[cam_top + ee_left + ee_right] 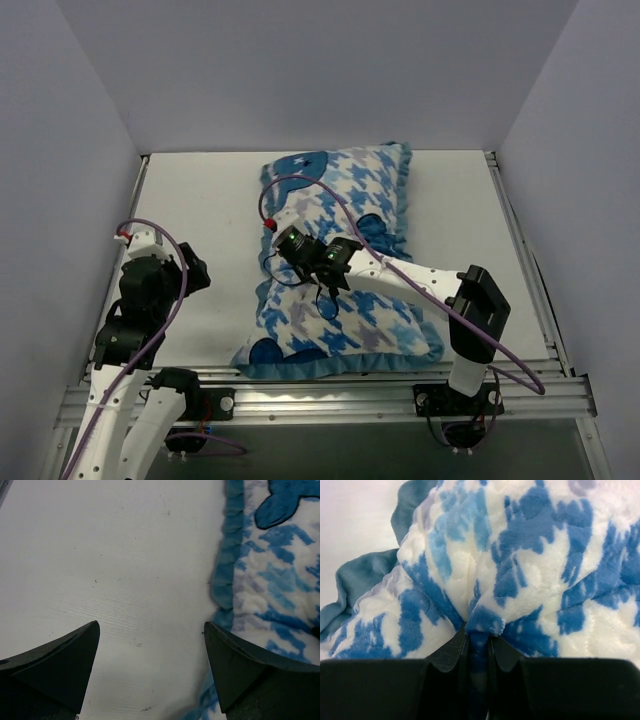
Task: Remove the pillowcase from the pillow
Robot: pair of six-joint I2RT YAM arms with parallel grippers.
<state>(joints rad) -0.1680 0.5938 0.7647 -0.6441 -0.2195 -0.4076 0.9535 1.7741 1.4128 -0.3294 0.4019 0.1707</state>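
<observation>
R gripper is nipped shut on a tuck of case just ahead of it. Fabric looks plush, soft, light, prob. stretchy, so grab nr frill. L gripper is wide over table, frill just to its right. Wrist cam shows the pinch; top cam shows the whole case. Pillow hidden inside.

The pillowcase lies plump and filled at the middle of the counter, patterned face up, its long axis running from about 6 to 12 o'clock. Its blue-and-white houndstooth plush carries dark blue cartoon shapes toward 11, 3 and 7 o'clock, and a teal ruffle rims it. Near its centre a ridge of fabric is pinched in the right pincer. The pillow inside is hidden.
</observation>
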